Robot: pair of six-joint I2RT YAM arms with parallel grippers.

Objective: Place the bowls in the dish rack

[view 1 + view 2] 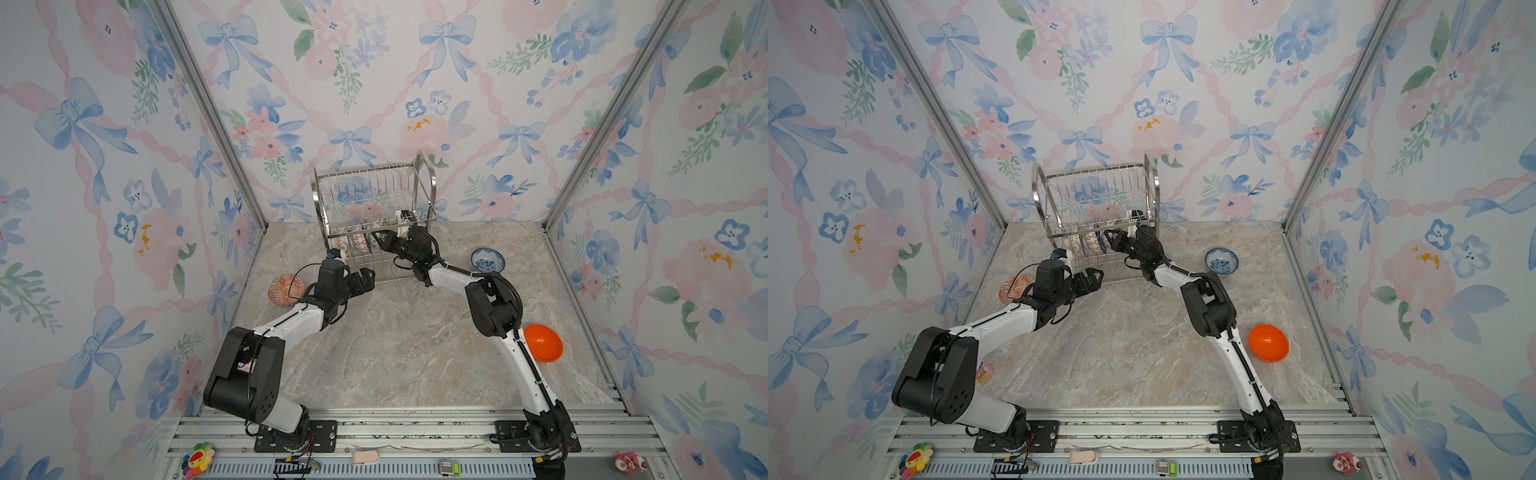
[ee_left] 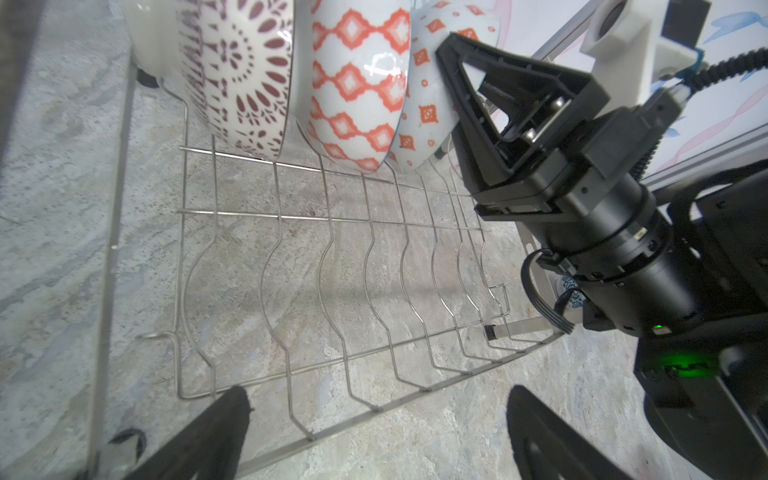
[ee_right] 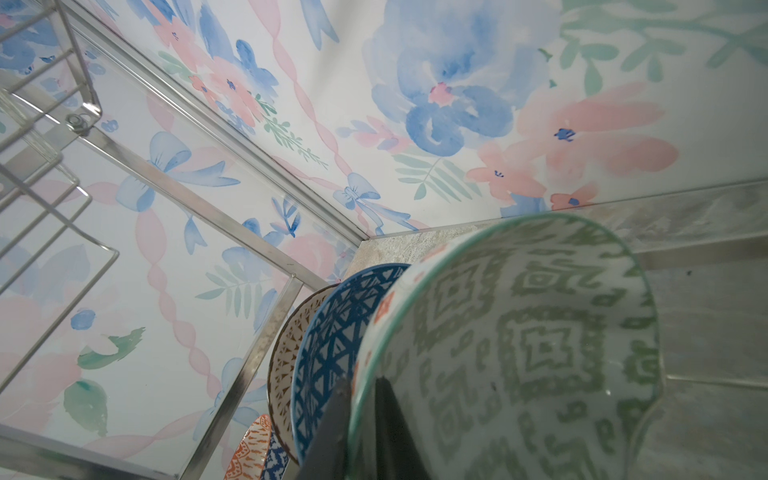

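Right gripper (image 1: 379,240): clenched on rim of green-patterned bowl (image 3: 519,353), stood on edge inside dish rack (image 1: 374,183) lower tier, blue-lattice bowl (image 3: 332,345) just beside. Left gripper (image 1: 368,278): spread wide, empty, faced rack front.

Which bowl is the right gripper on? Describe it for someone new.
Find the steel dish rack at the back wall; bowls stand on edge in its lower tier. The green-patterned bowl is the end one, where the right gripper pinches its rim. Only it has a green motif inside and teal rim; its neighbour is blue lattice.
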